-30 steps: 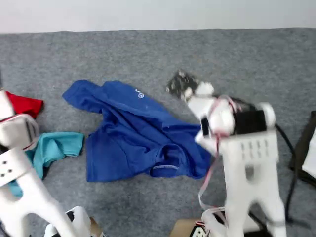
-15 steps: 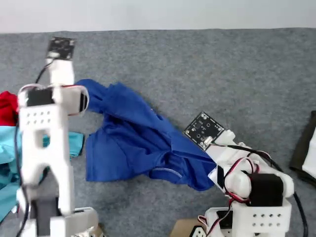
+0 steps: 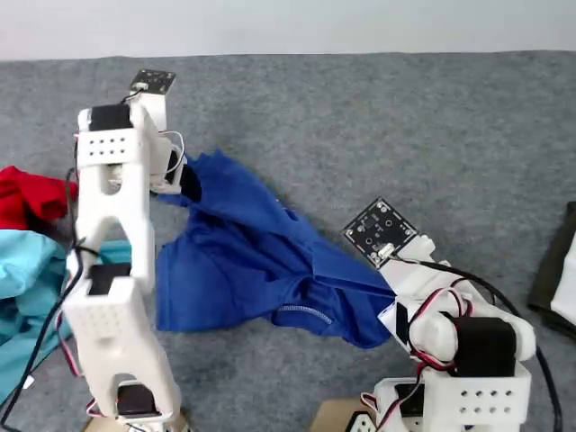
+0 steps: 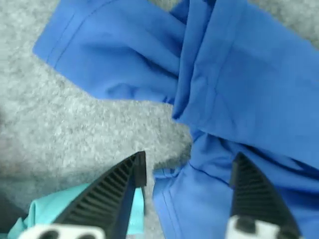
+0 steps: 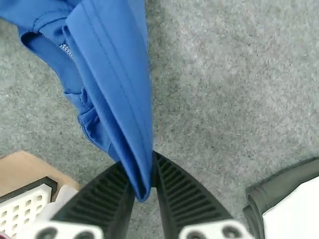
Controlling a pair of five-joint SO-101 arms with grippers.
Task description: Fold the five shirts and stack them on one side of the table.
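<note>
A crumpled blue shirt (image 3: 261, 261) lies in the middle of the grey table. My right gripper (image 5: 144, 186) is shut on a fold of the blue shirt (image 5: 117, 79) at its near right corner, next to the collar (image 3: 301, 310). My left gripper (image 4: 187, 172) is open and hovers over the blue shirt (image 4: 239, 84) near its far left sleeve (image 3: 193, 184), with the shirt's edge and a little grey table between the fingers. A teal shirt (image 3: 27, 279) and a red shirt (image 3: 27, 198) lie bunched at the left edge.
A dark garment with a white piece (image 3: 558, 270) lies at the right edge, also seen as dark cloth (image 5: 279, 199) in the right wrist view. A brown block (image 5: 20, 174) sits by the right arm's base. Bare grey table (image 3: 405, 117) stretches across the back.
The left arm has swung from the near left out over the shirt's far left sleeve. The right arm is at the shirt's right corner and holds it.
</note>
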